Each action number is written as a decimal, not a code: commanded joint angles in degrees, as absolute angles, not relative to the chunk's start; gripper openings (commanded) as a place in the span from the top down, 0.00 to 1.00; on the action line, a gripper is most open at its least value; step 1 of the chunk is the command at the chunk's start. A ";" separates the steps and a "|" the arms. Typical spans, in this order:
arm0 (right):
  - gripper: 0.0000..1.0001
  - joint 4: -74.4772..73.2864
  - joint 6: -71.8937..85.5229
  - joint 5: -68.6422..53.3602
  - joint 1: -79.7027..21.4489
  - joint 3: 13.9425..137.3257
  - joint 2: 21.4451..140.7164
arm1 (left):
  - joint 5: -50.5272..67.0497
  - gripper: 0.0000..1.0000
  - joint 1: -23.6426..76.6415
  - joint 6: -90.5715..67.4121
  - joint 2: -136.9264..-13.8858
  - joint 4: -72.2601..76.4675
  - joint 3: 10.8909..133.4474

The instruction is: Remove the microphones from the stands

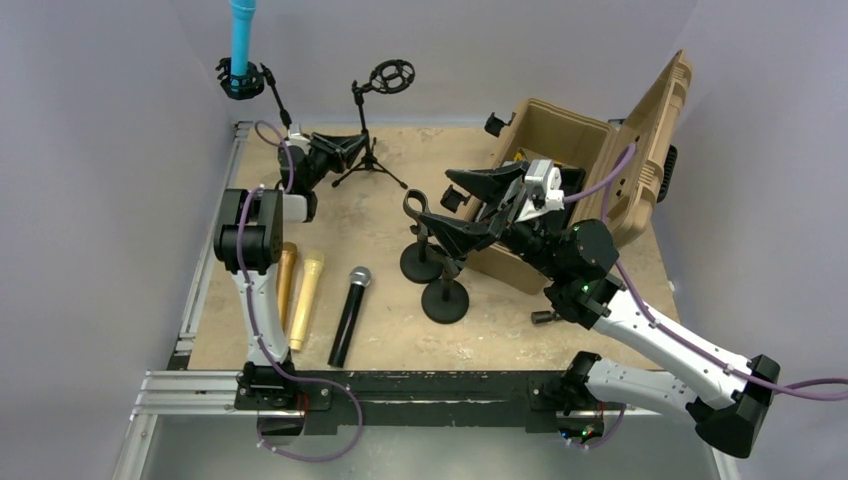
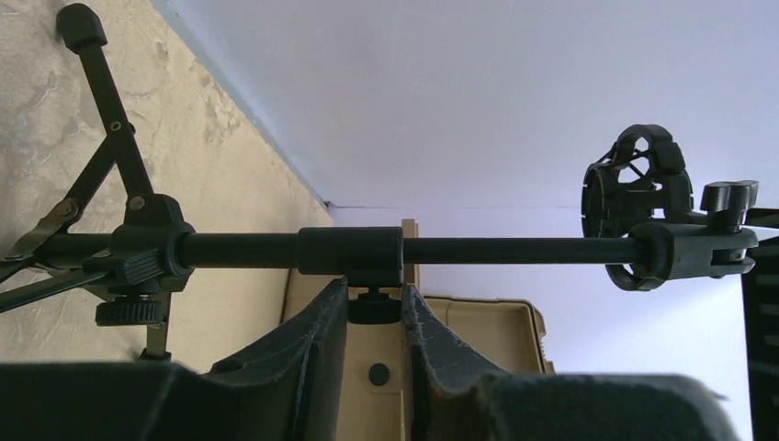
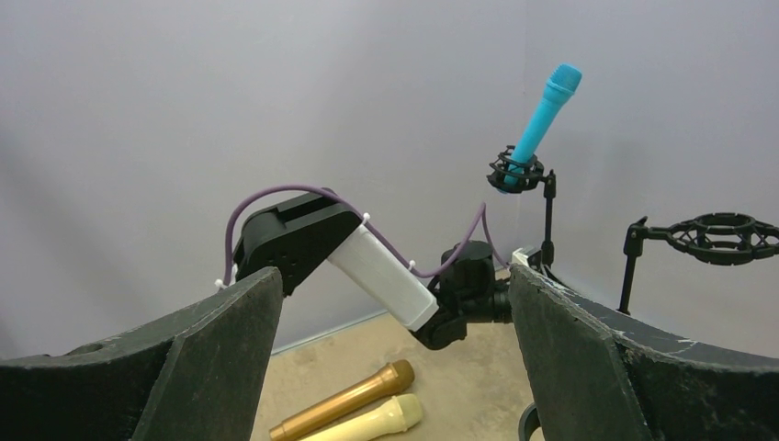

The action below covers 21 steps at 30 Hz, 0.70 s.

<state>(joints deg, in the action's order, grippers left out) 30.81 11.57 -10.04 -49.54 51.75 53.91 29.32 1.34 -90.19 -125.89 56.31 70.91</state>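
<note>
The blue microphone (image 1: 241, 30) stands upright in a shock mount (image 1: 240, 82) at the far left corner, high above the surface (image 1: 400, 340). Its stand's foot is hidden behind the left arm. Just right of it is a second tripod stand (image 1: 368, 130) with an empty mount. The left pincer (image 2: 374, 292) is at that stand's pole, with its fingers (image 2: 317, 340) narrowly flanking a small knob (image 2: 373, 308). They press on it. The right pincer (image 1: 475, 208) hangs wide open before the open tan case (image 1: 590, 150), above two round-based stands (image 1: 445, 300). A gold microphone (image 1: 286, 280), a cream one (image 1: 308, 295) and a black one (image 1: 350, 315) lie near left. The right wrist view cuts off the gold and cream ones.
</note>
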 commanded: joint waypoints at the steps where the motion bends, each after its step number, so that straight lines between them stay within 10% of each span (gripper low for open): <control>1: 0.10 32.42 12.57 -10.47 -49.55 53.79 53.90 | 27.41 1.00 0.36 -94.42 -125.98 64.90 69.52; 3: 0.10 32.42 12.69 -10.46 -49.57 53.83 53.80 | 28.36 1.00 0.40 -92.06 -124.97 61.63 69.50; 7: 0.09 32.31 12.83 -10.59 -49.57 53.87 53.71 | 28.99 0.56 0.40 -81.28 -119.84 49.72 68.19; 10: 0.10 32.24 12.92 -10.55 -49.57 53.67 53.46 | 28.31 0.43 0.49 -66.41 -114.49 37.77 69.06; 21: 0.09 33.47 13.36 -11.39 -49.57 53.48 54.19 | 12.44 0.35 8.12 -25.57 -104.58 4.49 79.43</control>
<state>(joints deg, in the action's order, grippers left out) 30.92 12.25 -10.11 -49.54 51.75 54.24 19.79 4.12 -44.34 -106.59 16.03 74.89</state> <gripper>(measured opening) 0.906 0.650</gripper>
